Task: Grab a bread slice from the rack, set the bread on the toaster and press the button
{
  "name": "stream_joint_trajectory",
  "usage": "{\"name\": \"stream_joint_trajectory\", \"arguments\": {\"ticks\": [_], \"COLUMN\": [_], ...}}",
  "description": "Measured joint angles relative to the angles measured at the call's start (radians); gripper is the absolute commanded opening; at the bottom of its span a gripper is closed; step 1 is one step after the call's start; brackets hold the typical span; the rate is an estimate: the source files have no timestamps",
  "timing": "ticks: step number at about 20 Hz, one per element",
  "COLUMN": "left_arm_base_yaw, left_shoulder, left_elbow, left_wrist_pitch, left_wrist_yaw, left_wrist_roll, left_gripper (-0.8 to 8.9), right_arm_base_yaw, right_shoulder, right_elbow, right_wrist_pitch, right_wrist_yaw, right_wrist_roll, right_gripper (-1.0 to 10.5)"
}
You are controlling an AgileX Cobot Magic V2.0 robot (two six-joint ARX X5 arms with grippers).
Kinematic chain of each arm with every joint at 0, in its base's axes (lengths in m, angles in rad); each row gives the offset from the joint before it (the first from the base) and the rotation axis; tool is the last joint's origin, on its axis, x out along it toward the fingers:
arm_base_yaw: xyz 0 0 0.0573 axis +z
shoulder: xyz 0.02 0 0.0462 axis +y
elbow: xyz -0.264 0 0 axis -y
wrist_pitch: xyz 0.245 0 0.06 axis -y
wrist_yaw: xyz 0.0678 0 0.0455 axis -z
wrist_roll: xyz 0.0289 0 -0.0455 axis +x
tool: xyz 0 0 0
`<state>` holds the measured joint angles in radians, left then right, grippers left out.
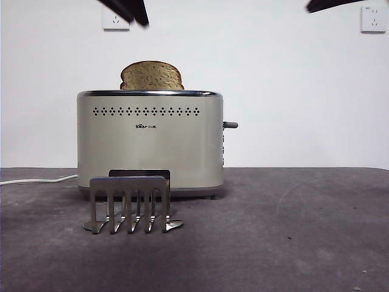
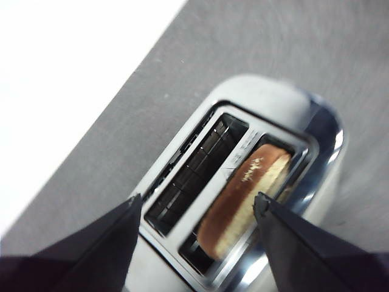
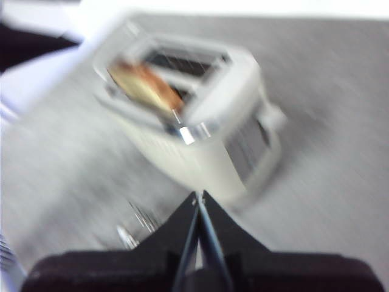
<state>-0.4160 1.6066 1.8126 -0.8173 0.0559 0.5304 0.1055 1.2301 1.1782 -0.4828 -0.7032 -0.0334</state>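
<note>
since the slice of bread [image 1: 151, 76] already stands in one slot of the toaster [image 1: 149, 141], its domed top poking above the chrome rim, the placing step looks done and the step in hand seems to be the handover to pressing the button. the left gripper [image 2: 197, 210] hangs above the toaster's top with its jaws spread wide and holding nothing; in its wrist view the slice sits in one slot while the other slot is bare, showing only its wire guides. the right gripper [image 3: 199, 198] is up above the table with its two jaws pressed together on nothing, looking down at the toaster through a blurred picture, so it is probably on the move. in the front view both arms show only as dark tips at the top edge, well clear of the toaster. the rack [image 1: 130, 204] stands on the dark table [image 1: 304, 231] just in front of the toaster, and no bread is between its prongs. the lever [image 1: 230, 125] juts from the toaster's end face, high in its track, so it does not appear pressed yet. the next move calls for one gripper, likely the right with its closed tip, to come onto that lever from above and push it straight down, without nudging the light toaster sideways or brushing the slice.
</note>
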Motion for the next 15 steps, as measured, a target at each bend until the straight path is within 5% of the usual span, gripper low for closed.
{"name": "stream_joint_trajectory", "arguments": {"ticks": [4, 7, 15], "left_arm_base_yaw": [0.0, 0.0, 0.0], "left_shoulder": [-0.14, -0.226, -0.362], "left_elbow": [0.0, 0.0, 0.0], "left_wrist_pitch": [-0.118, -0.195, -0.257], "left_wrist_yaw": [0.053, 0.146, 0.233], "left_wrist_roll": [-0.207, -0.283, -0.324], "left_gripper": [3.18, 3.18, 3.16], "right_arm_base_yaw": [0.008, 0.026, 0.071], "right_shoulder": [0.161, 0.286, 0.539], "right_elbow": [0.0, 0.008, 0.159], "right_wrist_pitch": [0.291, 0.447, 0.473], "right_wrist_yaw": [-0.077, -0.082, -0.08], "right_wrist_roll": [0.192, 0.311, 0.381], "right_gripper": [-0.1, -0.1, -0.1]}}
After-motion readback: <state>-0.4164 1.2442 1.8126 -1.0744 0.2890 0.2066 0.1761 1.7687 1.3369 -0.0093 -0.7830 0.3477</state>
